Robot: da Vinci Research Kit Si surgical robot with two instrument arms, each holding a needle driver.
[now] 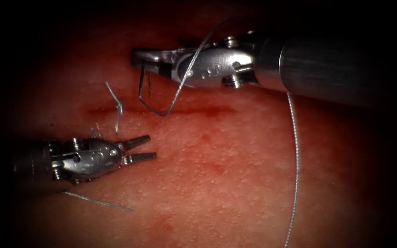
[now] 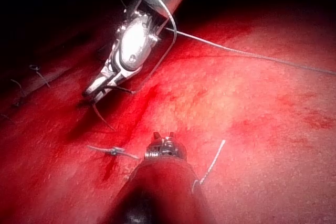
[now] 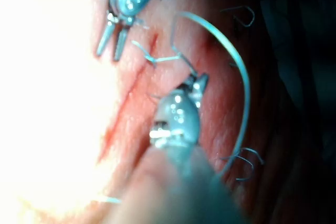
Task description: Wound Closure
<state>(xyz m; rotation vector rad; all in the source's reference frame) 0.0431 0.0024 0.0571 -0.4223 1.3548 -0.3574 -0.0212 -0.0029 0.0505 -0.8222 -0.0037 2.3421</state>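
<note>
The tissue (image 1: pixel 235 174) bears a cut (image 1: pixel 198 110) that runs across the endoscope view. My right tool (image 1: pixel 136 56) enters from the right, its jaws shut on the curved needle (image 1: pixel 140 92) near one end. The needle hangs below the jaws and sweeps down to the cut line; I cannot tell whether it touches the tissue. Thread (image 1: pixel 187 76) rises from the needle's low end across the tool. My left tool (image 1: pixel 145 148) sits lower left, open and holding nothing. In the left wrist view the right tool (image 2: pixel 94 92) grips the needle (image 2: pixel 102 118). The left tool (image 3: pixel 113 40) stands open in the right wrist view.
A tied stitch (image 1: pixel 118 108) with two short ends stands at the cut's left end, just above the left tool; the knot (image 2: pixel 113 151) lies close to the left wrist. A long thread (image 1: pixel 296 174) hangs from the right shaft. A cut piece of thread (image 1: pixel 97 200) lies at lower left.
</note>
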